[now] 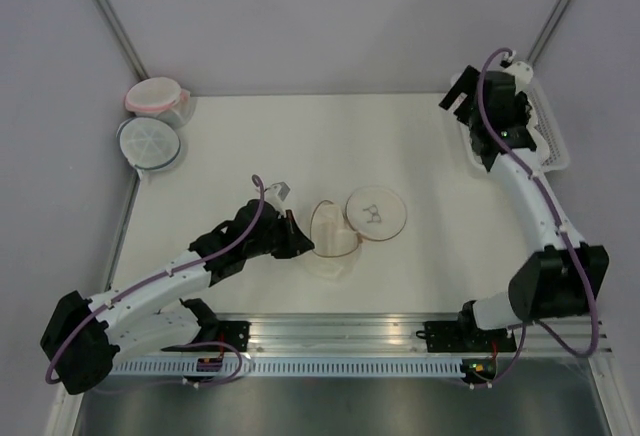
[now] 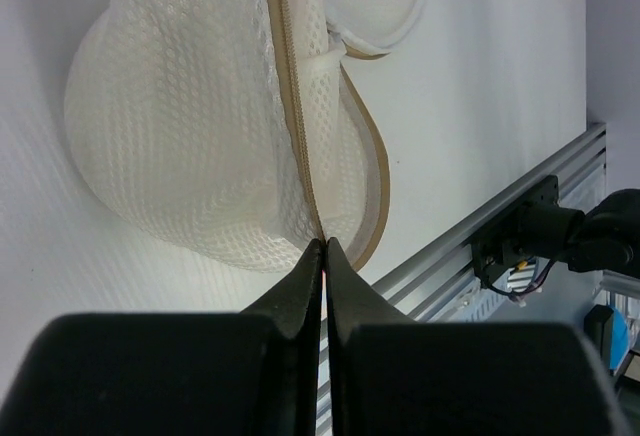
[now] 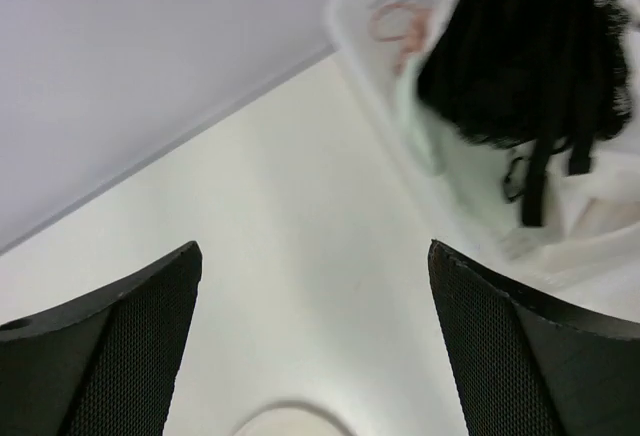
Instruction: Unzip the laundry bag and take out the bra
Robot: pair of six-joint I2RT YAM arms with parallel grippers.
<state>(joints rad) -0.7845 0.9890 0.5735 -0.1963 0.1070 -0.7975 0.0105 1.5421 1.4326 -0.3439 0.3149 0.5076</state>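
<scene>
The laundry bag (image 1: 335,236) lies unzipped and open at mid-table. Its lid (image 1: 375,212), with the black bra drawing, lies flat to the right. My left gripper (image 1: 297,237) is shut on the bag's tan zip rim at its left side. In the left wrist view the fingertips (image 2: 324,246) pinch the rim of the cream mesh half (image 2: 190,126), which looks empty. My right gripper (image 1: 468,121) is open and empty above the table's far right. The black bra (image 3: 520,56) lies in the white basket (image 3: 350,16), up and right of the right gripper's fingers.
The white basket (image 1: 556,142) stands at the far right edge and also holds a pale green cloth (image 3: 440,146) and a white cloth (image 3: 600,206). A pink-rimmed tub (image 1: 155,95) and a blue-grey-rimmed tub (image 1: 150,143) stand at the far left. A metal rail (image 1: 340,341) runs along the near edge.
</scene>
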